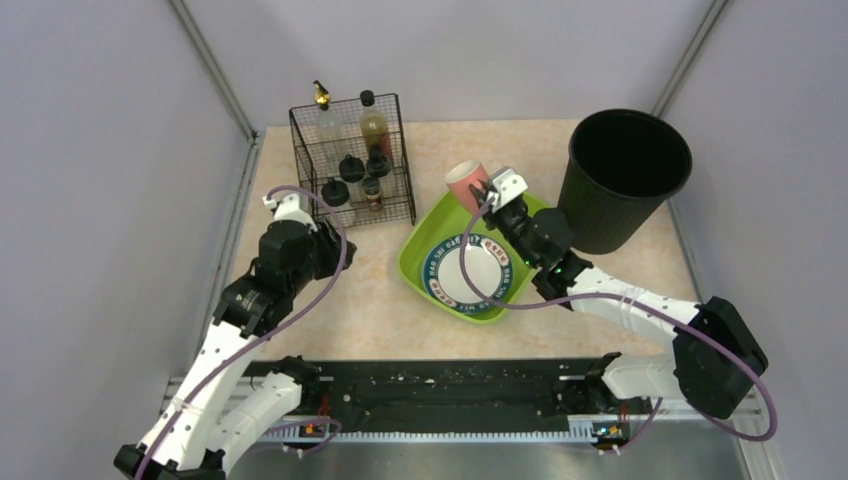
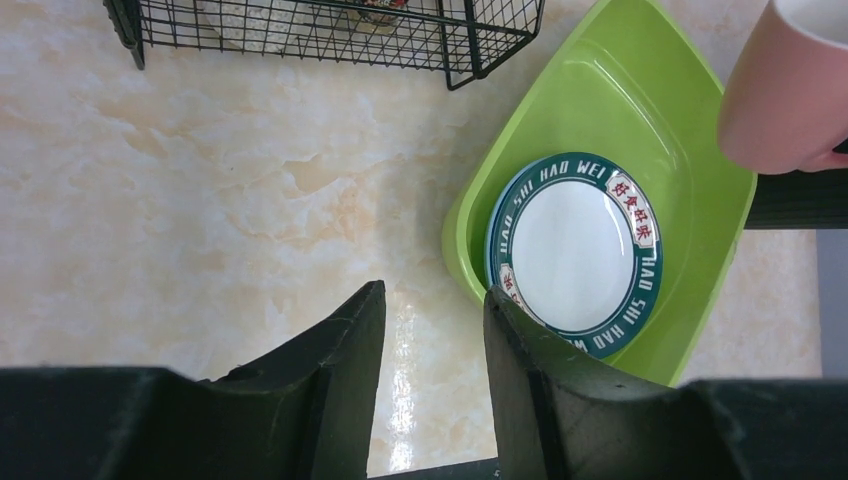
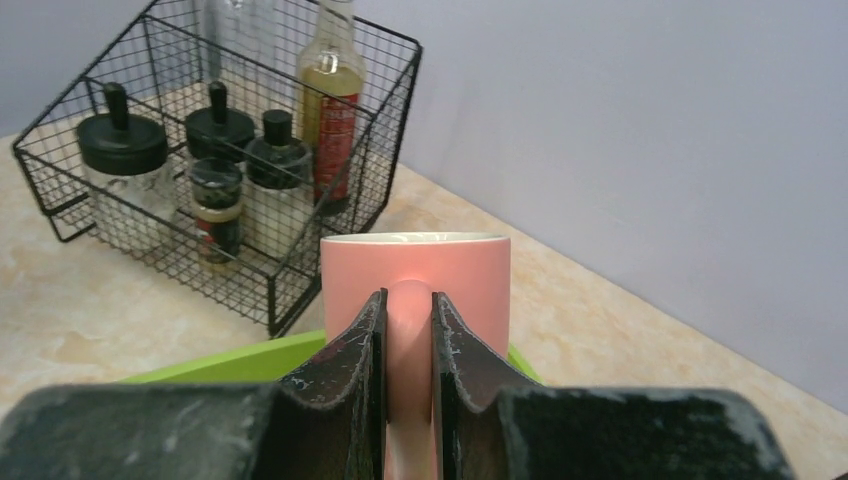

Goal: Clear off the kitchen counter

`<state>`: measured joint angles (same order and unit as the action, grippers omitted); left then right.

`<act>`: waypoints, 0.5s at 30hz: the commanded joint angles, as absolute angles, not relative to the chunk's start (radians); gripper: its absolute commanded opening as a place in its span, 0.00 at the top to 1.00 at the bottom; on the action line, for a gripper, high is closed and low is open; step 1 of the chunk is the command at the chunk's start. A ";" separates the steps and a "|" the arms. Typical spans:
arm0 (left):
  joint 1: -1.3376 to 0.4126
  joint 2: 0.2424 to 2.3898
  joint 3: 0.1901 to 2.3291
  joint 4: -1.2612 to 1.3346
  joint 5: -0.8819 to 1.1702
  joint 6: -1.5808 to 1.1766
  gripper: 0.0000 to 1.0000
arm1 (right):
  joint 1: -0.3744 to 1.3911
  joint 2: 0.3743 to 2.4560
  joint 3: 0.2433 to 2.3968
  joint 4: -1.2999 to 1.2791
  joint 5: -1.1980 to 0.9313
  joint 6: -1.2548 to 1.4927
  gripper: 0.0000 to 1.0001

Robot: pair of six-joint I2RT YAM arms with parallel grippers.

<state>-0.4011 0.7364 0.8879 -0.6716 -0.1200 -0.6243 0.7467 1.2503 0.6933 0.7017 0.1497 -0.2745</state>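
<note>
The beige marbled kitchen counter (image 1: 370, 300) carries a green tub (image 1: 425, 250) with a white plate with a teal lettered rim (image 1: 472, 275) inside. My right gripper (image 1: 490, 192) is shut on the handle of a pink mug (image 1: 466, 183), held upright above the tub's far corner; the handle sits between the fingers (image 3: 350, 370) in the right wrist view, mug (image 3: 415, 270) just ahead. My left gripper (image 2: 435, 310) stands open over bare counter (image 2: 200, 200), left of the tub (image 2: 600, 90) and plate (image 2: 575, 255), with nothing between its fingers. The mug (image 2: 785, 90) shows at upper right.
A black wire basket (image 1: 352, 165) with bottles and jars stands at the back left, also seen as the basket (image 3: 200, 160) in the right wrist view. A black bin (image 1: 625, 180) stands at the back right. A black rail strip (image 1: 440, 395) runs along the near edge.
</note>
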 commanded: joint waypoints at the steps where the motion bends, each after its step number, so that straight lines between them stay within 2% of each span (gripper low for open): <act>1: -0.402 0.743 0.873 -0.583 -0.095 -0.613 0.54 | 0.645 1.264 0.738 0.852 0.008 -0.195 1.00; 6: -0.402 0.756 0.857 -0.558 -0.085 -0.605 0.54 | 0.540 1.348 0.741 0.934 -0.125 -0.141 1.00; 15: -0.402 0.757 0.822 -0.508 -0.069 -0.594 0.53 | 0.503 1.512 0.702 1.163 -0.223 -0.142 1.00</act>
